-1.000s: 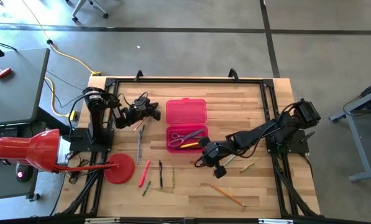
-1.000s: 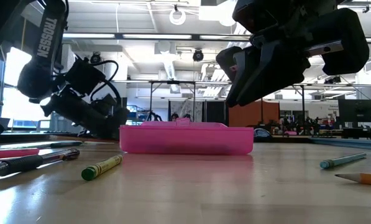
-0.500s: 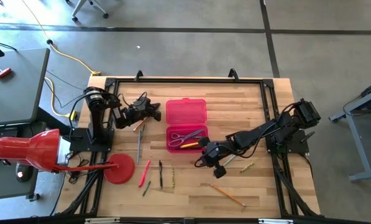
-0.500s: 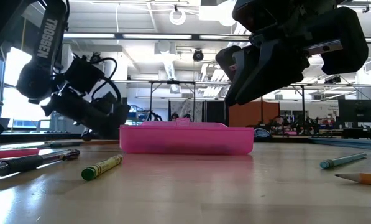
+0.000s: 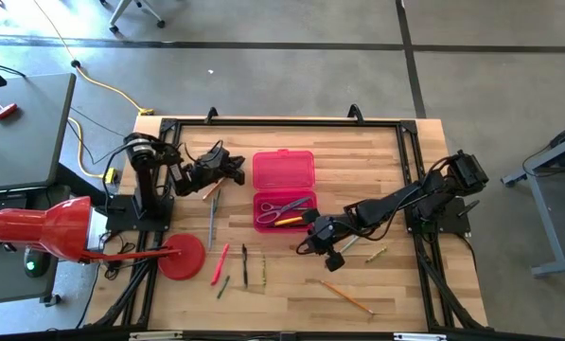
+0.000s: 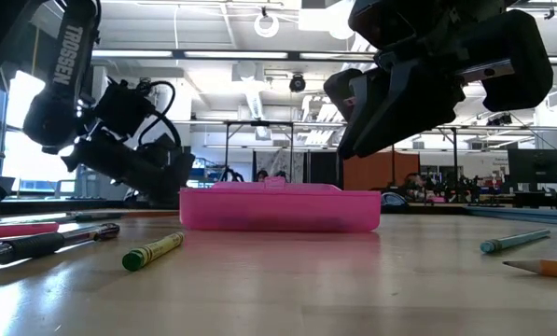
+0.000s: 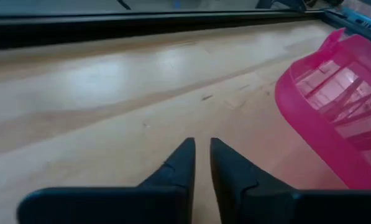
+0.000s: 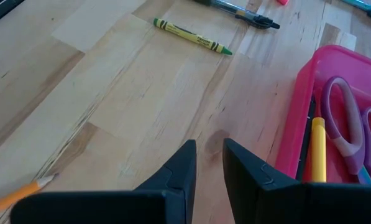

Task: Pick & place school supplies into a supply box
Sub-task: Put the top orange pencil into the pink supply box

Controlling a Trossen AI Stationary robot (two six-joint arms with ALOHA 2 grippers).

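The pink supply box [image 5: 284,189] lies open at the table's middle, lid [image 7: 334,99] toward the far edge. Its tray [image 8: 300,118] holds the purple scissors [image 8: 350,127] and a yellow pen [image 8: 317,149]. My left gripper [image 5: 237,171] hovers left of the lid, fingers slightly open and empty. My right gripper [image 5: 310,225] hangs above the table just right of the tray's near corner, also slightly open and empty. A grey pen [image 5: 212,213], red pen [image 5: 220,263], black pen [image 5: 245,265] and crayons [image 5: 223,286] lie flat near the left.
A red round disc [image 5: 182,256] sits at the near left. An orange pencil [image 5: 348,296] and a short crayon [image 5: 375,254] lie near right of my right gripper. In the right wrist view a yellow-green crayon [image 8: 191,35] lies ahead on bare wood.
My left gripper has risen a little beside the box lid. The right arm, the box and the supplies have kept still.
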